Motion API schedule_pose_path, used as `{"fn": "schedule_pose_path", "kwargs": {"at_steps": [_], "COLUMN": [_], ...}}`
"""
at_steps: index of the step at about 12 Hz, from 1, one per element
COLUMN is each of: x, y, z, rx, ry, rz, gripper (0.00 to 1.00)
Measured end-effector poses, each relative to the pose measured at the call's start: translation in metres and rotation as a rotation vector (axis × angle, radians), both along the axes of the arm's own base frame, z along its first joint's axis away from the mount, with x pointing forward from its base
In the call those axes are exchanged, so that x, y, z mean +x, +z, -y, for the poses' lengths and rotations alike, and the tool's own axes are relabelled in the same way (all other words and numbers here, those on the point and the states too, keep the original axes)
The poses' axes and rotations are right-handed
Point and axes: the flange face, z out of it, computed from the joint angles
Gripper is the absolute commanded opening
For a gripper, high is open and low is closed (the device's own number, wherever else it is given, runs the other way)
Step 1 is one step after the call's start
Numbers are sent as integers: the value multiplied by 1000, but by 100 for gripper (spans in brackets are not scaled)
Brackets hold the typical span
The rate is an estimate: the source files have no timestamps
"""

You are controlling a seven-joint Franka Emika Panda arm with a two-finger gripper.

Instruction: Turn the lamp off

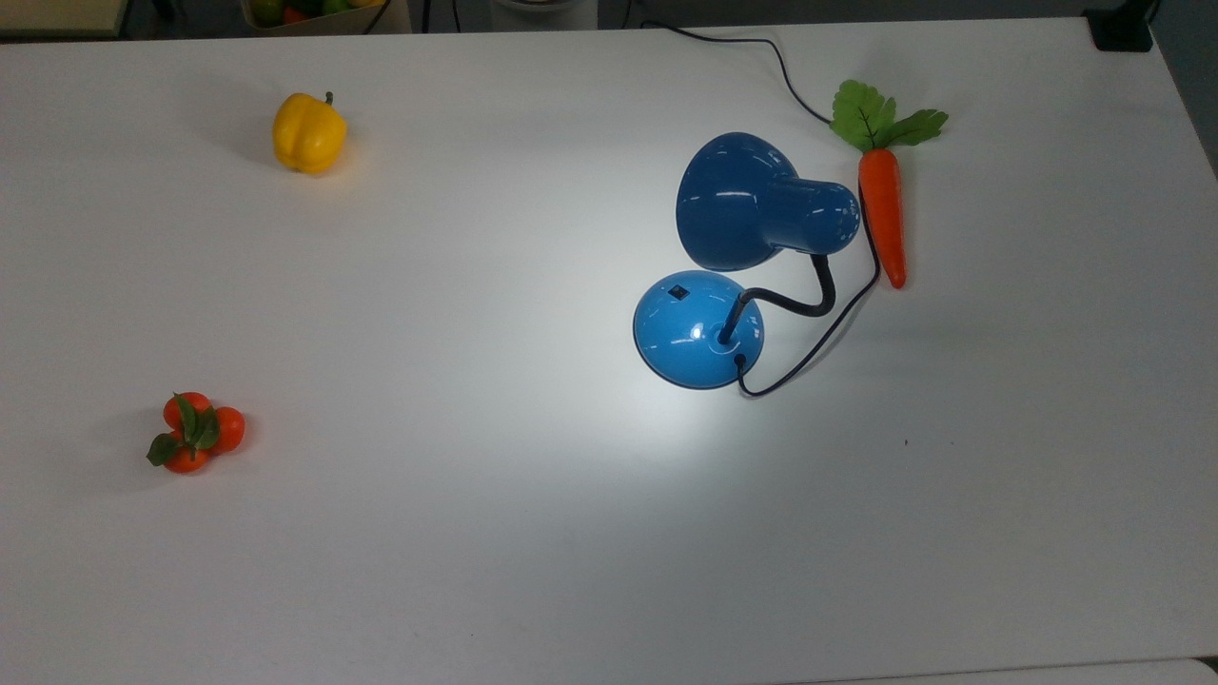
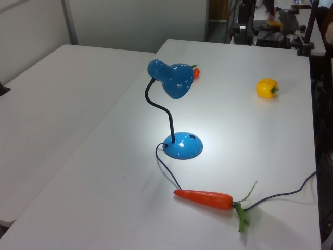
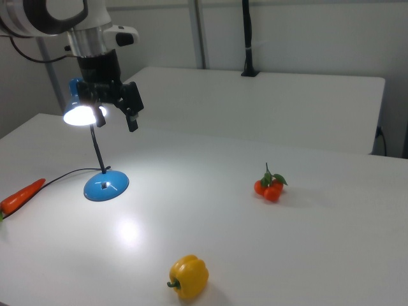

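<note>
The lamp stands lit on the white table, toward the top view's right, its shade casting a bright pool around the round base. A carrot lies just right of it there, beside the black cord. In the right view the gripper hangs high, spread open and empty, just right of the glowing shade.

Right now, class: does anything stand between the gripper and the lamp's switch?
Nothing visible does. The gripper hangs in the air beside the lit shade. The switch sits on the base below, with bare table around it.
</note>
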Motion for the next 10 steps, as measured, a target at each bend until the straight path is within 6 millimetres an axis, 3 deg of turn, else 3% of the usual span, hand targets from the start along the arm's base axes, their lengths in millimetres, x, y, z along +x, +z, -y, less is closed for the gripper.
{"fn": "schedule_pose_path", "kwargs": {"at_steps": [4, 5, 6, 7, 8, 10], "x": [0, 0, 0, 0, 0, 0], "y": [0, 0, 0, -1, -1, -1], "z": [0, 0, 1, 2, 3, 4], "rx": [0, 0, 0, 0, 0, 0], "ry": [0, 0, -1, -3, -5, -8], "rz": [-1, -1, -1, -1, -2, -2], "gripper": [100, 93, 79, 56, 44, 1]}}
